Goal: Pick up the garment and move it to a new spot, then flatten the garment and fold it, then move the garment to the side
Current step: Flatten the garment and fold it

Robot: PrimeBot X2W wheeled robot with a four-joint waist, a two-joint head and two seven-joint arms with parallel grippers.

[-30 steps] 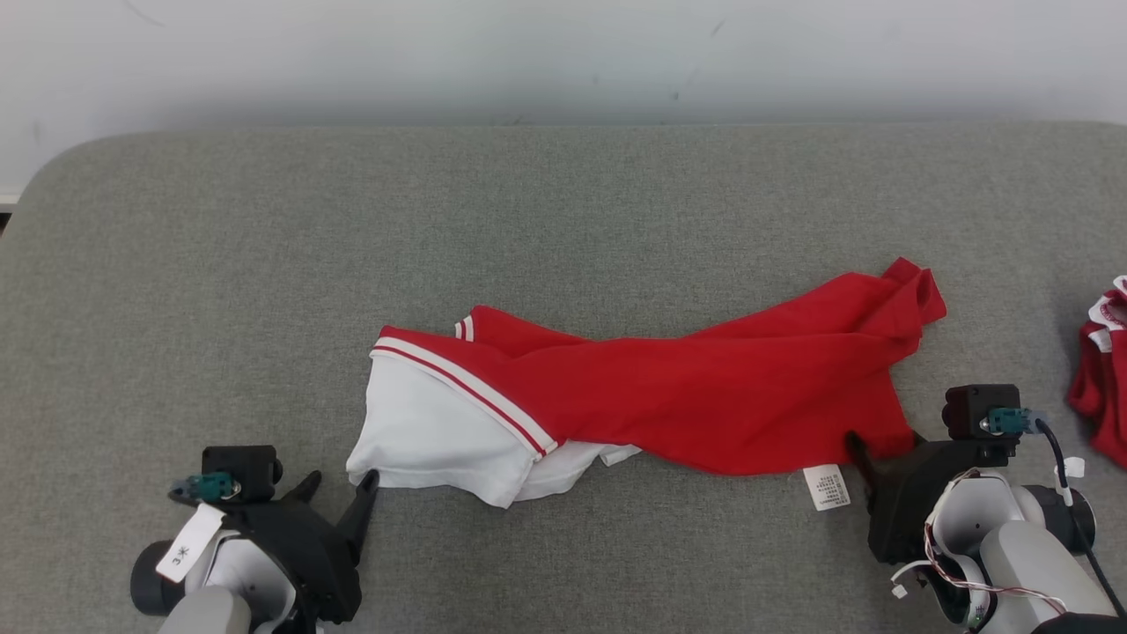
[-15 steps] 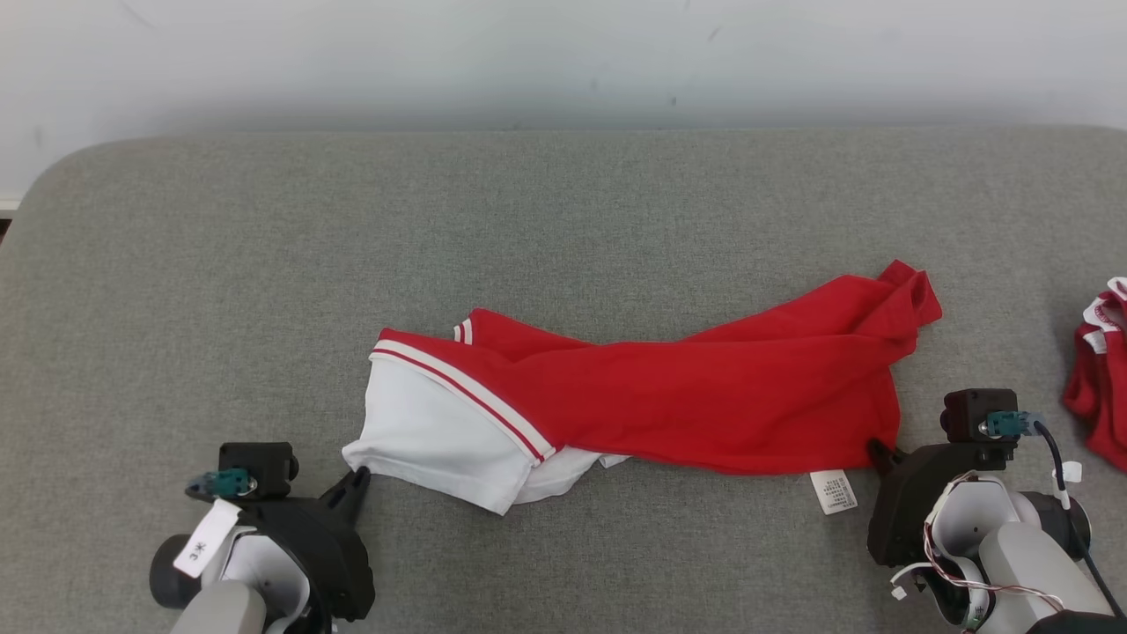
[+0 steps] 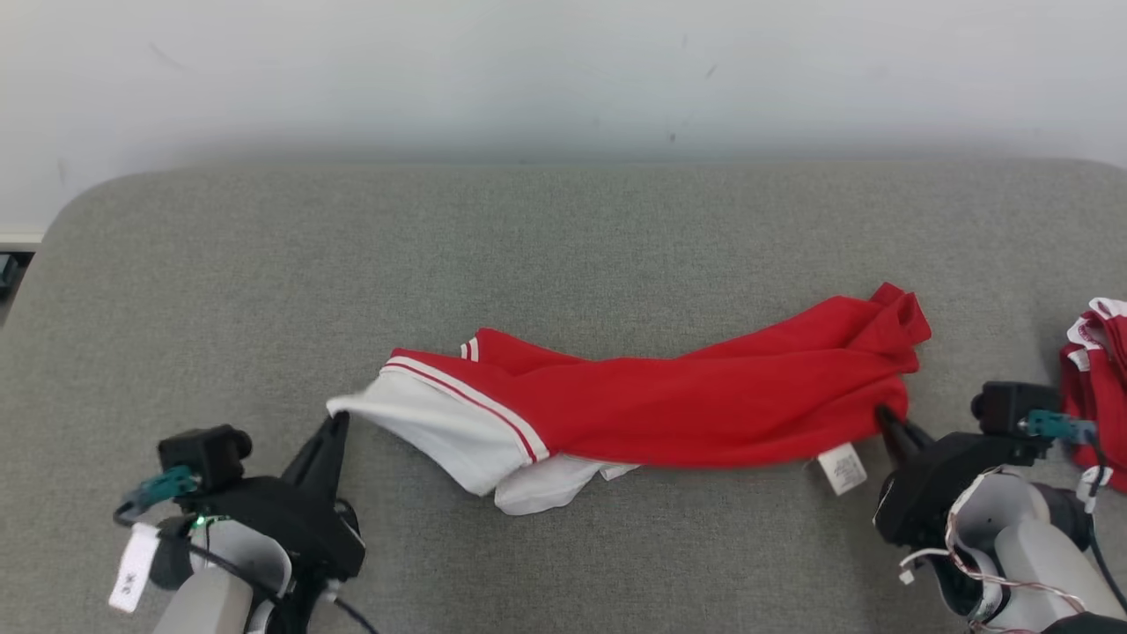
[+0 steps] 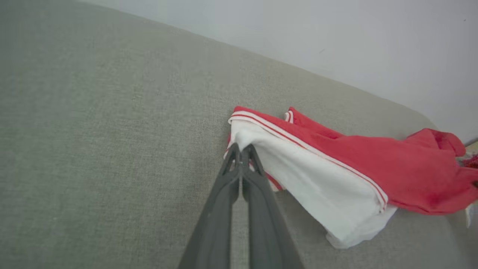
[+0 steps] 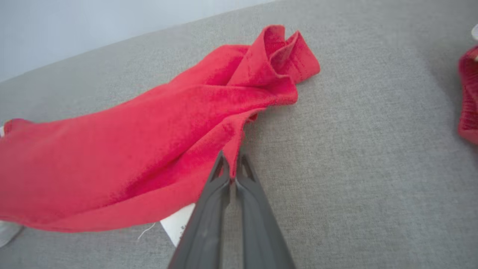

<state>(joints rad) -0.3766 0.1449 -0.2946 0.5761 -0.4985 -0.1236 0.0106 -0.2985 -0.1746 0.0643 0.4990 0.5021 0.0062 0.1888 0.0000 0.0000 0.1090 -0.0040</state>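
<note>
Left claw (image 4: 242,149), right claw (image 5: 232,161) tight on garment (image 3: 704,405)

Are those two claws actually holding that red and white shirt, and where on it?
Yes. The left gripper pinches the garment by its white corner; the right gripper pinches the red edge at the other end, near the label.

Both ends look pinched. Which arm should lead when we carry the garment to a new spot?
Left, probably. The left gripper is shut on the white corner of the garment, with bare grey cushion beyond it; the right gripper, shut on the red hem, has a second red garment close beside it.
</note>
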